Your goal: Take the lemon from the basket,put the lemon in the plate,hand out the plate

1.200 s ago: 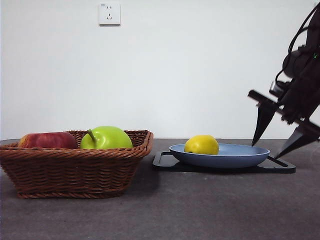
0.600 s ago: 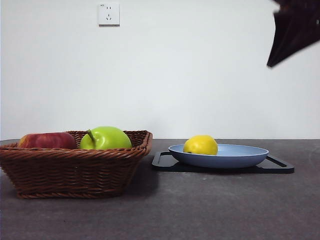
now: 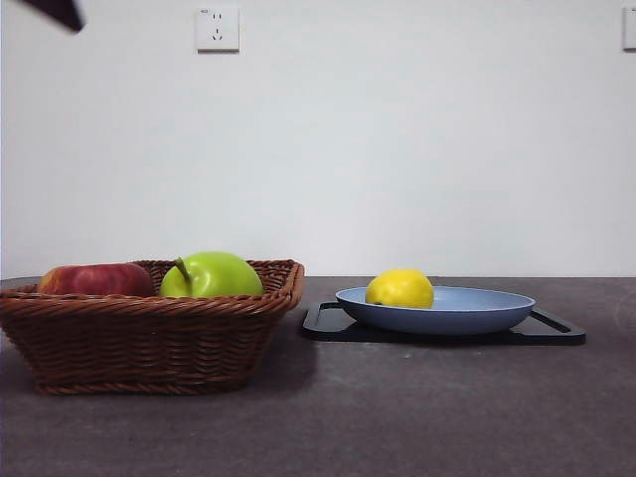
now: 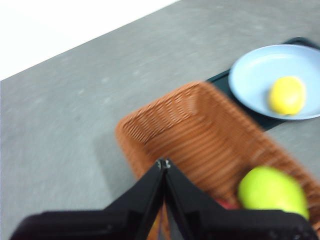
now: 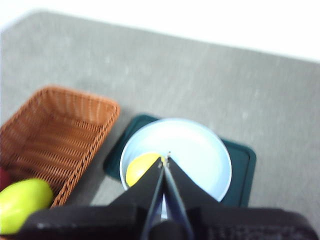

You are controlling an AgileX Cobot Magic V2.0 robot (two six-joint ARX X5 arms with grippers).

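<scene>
Scanning left to right, we see the basket (image 3: 149, 328) keeping only the two apples (image 3: 211, 274), while the lemon (image 3: 399, 288) sits in the plate (image 3: 477, 310) on its black tray (image 3: 556, 333). A second ago a hand hung open beside the plate; now it has lifted away. Both the left hand (image 4: 163, 164) and the right hand (image 5: 166, 157) are closed on nothing, high above the surface (image 3: 397, 417), so only handing out the plate remains.

yellow lemon (image 3: 399, 288), light blue plate (image 3: 477, 310), brown woven basket (image 3: 139, 343), black tray (image 3: 556, 333)

Yellow lemon (image 3: 399, 288) lies in blue plate (image 3: 477, 310), beside wicker basket (image 3: 149, 343).
</scene>
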